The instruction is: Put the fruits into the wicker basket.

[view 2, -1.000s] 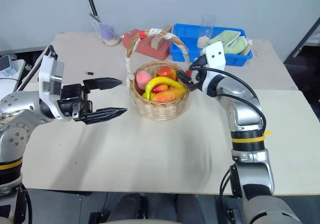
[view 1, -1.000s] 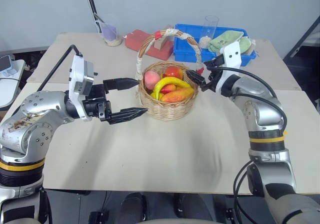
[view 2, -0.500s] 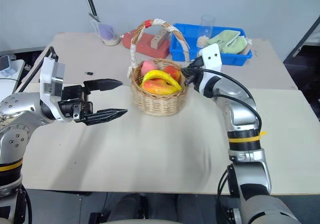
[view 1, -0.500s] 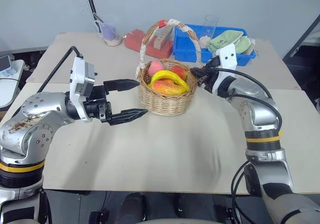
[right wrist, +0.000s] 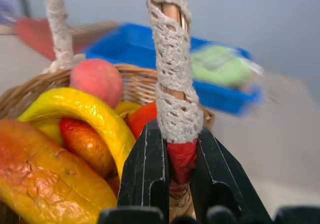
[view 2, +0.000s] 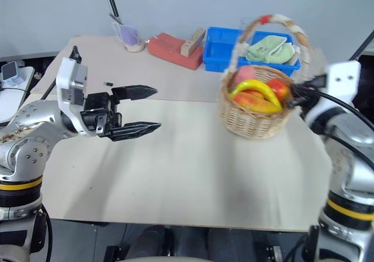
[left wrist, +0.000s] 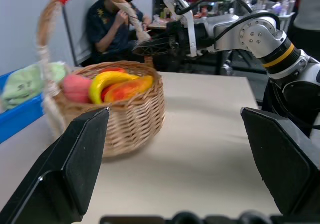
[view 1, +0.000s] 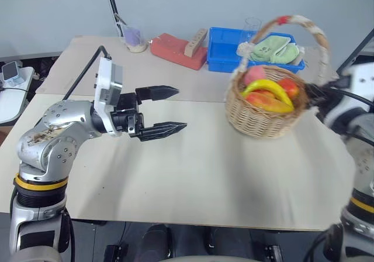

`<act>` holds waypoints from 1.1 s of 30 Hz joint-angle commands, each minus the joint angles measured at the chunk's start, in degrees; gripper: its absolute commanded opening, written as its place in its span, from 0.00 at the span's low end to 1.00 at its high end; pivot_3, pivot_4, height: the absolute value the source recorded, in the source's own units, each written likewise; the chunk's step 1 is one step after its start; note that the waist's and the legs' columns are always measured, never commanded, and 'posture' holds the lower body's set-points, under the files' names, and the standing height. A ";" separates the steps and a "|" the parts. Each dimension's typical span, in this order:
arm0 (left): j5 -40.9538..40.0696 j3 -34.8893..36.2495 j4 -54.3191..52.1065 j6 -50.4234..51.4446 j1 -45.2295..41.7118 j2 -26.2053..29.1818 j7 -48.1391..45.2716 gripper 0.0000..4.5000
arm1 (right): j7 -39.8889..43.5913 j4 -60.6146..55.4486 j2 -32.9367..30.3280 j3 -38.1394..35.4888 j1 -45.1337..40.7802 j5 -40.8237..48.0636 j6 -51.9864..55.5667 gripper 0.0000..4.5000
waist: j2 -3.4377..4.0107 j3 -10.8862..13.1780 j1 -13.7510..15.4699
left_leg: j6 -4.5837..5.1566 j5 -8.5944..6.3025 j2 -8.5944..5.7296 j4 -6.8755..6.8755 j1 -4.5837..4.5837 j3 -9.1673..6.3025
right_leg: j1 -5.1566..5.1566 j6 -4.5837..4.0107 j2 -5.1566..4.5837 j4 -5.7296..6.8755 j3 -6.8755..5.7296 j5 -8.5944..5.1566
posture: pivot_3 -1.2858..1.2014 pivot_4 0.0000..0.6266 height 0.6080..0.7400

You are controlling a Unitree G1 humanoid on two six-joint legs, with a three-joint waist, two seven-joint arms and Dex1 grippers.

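L gripper (view 1: 169,109) hangs over the left half of the table (view 1: 198,174), pointing toward the robot's right, fingers spread wide w/ nothing between them. Lower fingertip sits well above the tabletop, apart from everything.

Back edge of table, going rightward: a cup (view 1: 134,38) w/ something purple in it, a red block (view 1: 175,48) w/ a small tan piece (view 1: 196,40) leaning on it, then a blue tray (view 1: 225,54) holding a green cloth (view 1: 274,48) and a clear glass (view 1: 252,25).

Basket (view 1: 266,119) is on the right side of the table, just in front of the tray, tipped a bit. All fruit inside: peach (view 1: 254,75) at the back-left, banana (view 1: 266,88) arched across the top, mango (view 1: 269,103) under it toward the front, plus a red fruit (view 1: 288,88) on the right. Handle (view 1: 304,25) arches high over them.

R gripper (right wrist: 172,179) at the basket's right rim, fingers clamped tight on the base of the handle, on the red wrap just below the white lace. In the head views it's blurred at (view 2: 301,95).

L wrist view also shows a seated person (left wrist: 112,21) in the background beyond the basket.
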 commanded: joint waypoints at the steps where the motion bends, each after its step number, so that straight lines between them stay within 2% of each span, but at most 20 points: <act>1: 0.23 -0.40 0.59 -0.71 -1.73 -0.57 -0.87 1.00 | 0.54 0.30 -0.96 -5.14 1.89 1.24 -3.88 0.04 | 0.00 0.00 -0.33 | 0.00 0.00 0.00 0.00 0.00 0.00 | 0.01 0.00 0.00 -0.01 0.03 0.00 | 0.52 0.24 0.89; 6: 1.40 -1.09 1.43 -1.40 -2.31 -0.94 -1.31 1.00 | 0.49 4.27 -0.24 -5.65 2.89 1.93 -6.36 0.04 | 0.03 0.00 -1.29 | 0.06 0.04 0.00 0.01 0.00 -0.22 | 0.10 0.02 0.05 0.01 0.23 -0.01 | 0.52 0.24 0.89; 7: 1.65 -1.11 1.46 -1.50 -2.29 -0.88 -1.32 1.00 | 0.48 4.57 -0.14 -5.74 2.83 2.14 -6.76 0.26 | 0.04 0.00 -1.31 | 0.06 0.04 0.00 0.01 0.05 -0.26 | 0.11 0.03 0.05 0.02 0.23 -0.01 | 0.52 0.24 0.89; 13: 2.88 0.30 0.84 -1.47 -0.58 -0.30 -0.19 1.00 | 1.55 4.01 -1.21 -6.29 3.33 4.56 -7.21 0.71 | 0.04 0.00 -1.15 | 0.06 0.04 0.00 0.01 0.18 -0.31 | 0.11 0.03 0.04 0.01 0.23 -0.01 | 0.52 0.24 0.89; 17: 3.76 1.41 0.02 -1.74 1.36 0.61 0.83 1.00 | 4.69 2.73 -4.68 -7.15 6.69 6.04 -6.02 0.99 | 0.04 0.00 -1.05 | 0.07 0.03 0.02 0.00 0.17 -0.33 | 0.12 0.04 0.02 -0.01 0.23 -0.02 | 0.52 0.24 0.89; 27: 6.52 4.68 -1.13 -1.37 6.84 4.62 3.09 1.00 | 20.12 2.58 -16.92 -12.98 22.04 8.73 -6.40 0.99 | 0.03 0.00 -0.53 | 0.08 0.03 0.02 0.01 0.22 -0.36 | 0.19 0.08 -0.03 -0.03 0.20 -0.04 | 0.52 0.24 0.89; 33: 9.70 8.63 -1.96 -0.77 15.16 12.24 2.01 1.00 | 33.83 -3.11 -22.75 -12.96 31.41 10.71 -8.88 0.99 | 0.03 0.01 -1.06 | 0.09 0.02 0.14 -0.06 0.42 -0.34 | 0.26 0.31 0.04 -0.01 0.23 -0.20 | 0.52 0.24 0.89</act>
